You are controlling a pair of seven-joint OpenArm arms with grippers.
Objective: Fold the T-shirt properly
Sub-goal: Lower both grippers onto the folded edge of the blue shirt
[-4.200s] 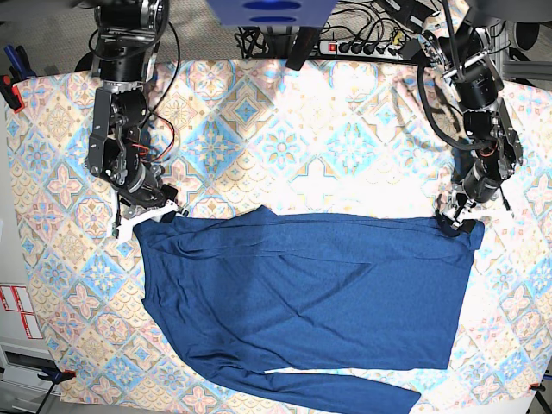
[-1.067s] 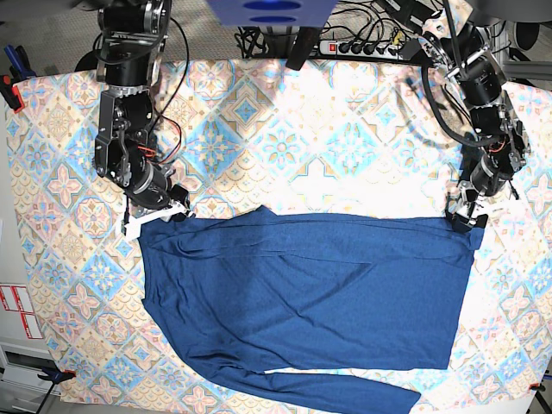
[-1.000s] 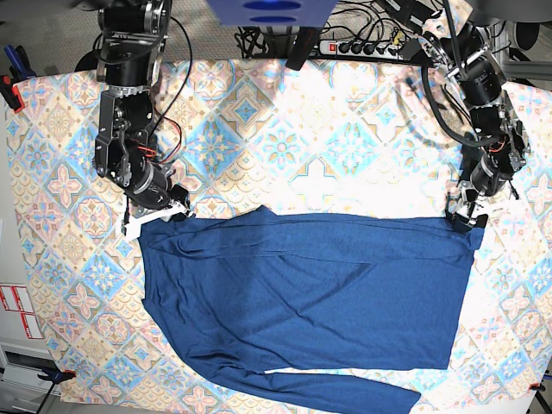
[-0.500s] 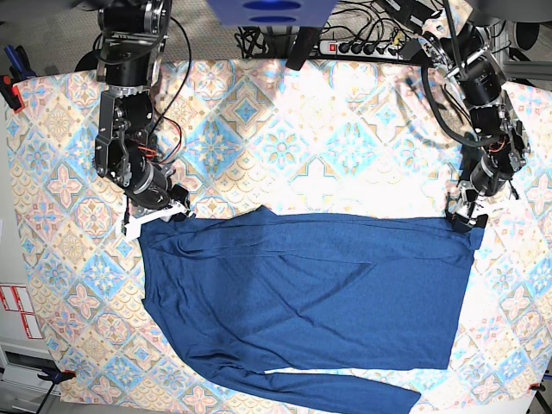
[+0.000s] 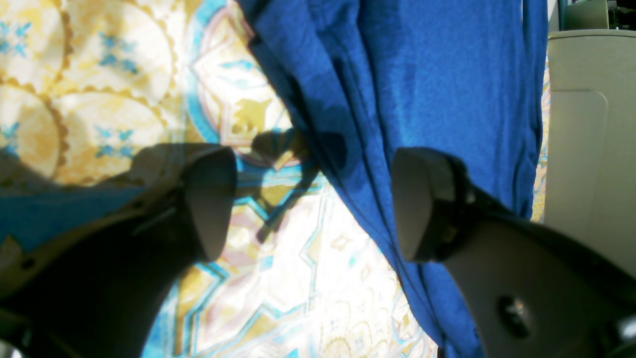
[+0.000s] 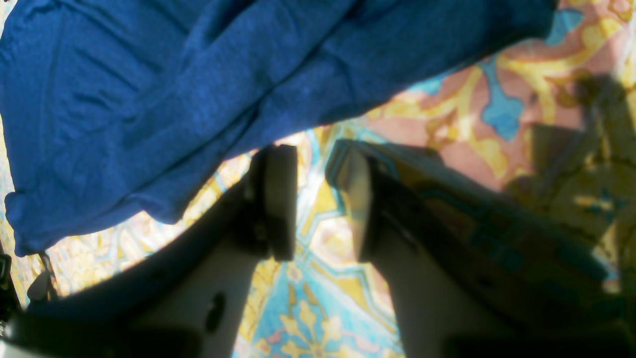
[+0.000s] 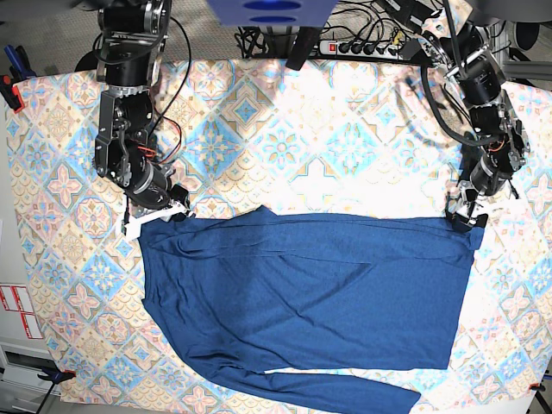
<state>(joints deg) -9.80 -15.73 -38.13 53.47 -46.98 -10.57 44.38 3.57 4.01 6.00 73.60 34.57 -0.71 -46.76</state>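
Note:
The dark navy T-shirt (image 7: 302, 293) lies spread flat on the patterned tablecloth (image 7: 285, 129), one long sleeve folded along its bottom edge. My left gripper (image 7: 464, 217) sits at the shirt's top right corner. In the left wrist view it (image 5: 313, 209) stands open and wide, with the T-shirt's edge (image 5: 447, 74) running between its fingers. My right gripper (image 7: 159, 214) rests at the top left corner. In the right wrist view it (image 6: 318, 199) is open by a narrow gap with only tablecloth between the fingers, and the T-shirt (image 6: 149, 89) lies just beyond the fingertips.
A power strip (image 7: 362, 47) and cables lie behind the table's far edge. Clamps (image 7: 9, 86) grip the cloth at the left edge. A grey panel (image 5: 586, 124) stands past the table's side in the left wrist view.
Over the last second nothing has moved. Compared with four seconds ago, both arms have shifted slightly to the right at the shirt's top corners.

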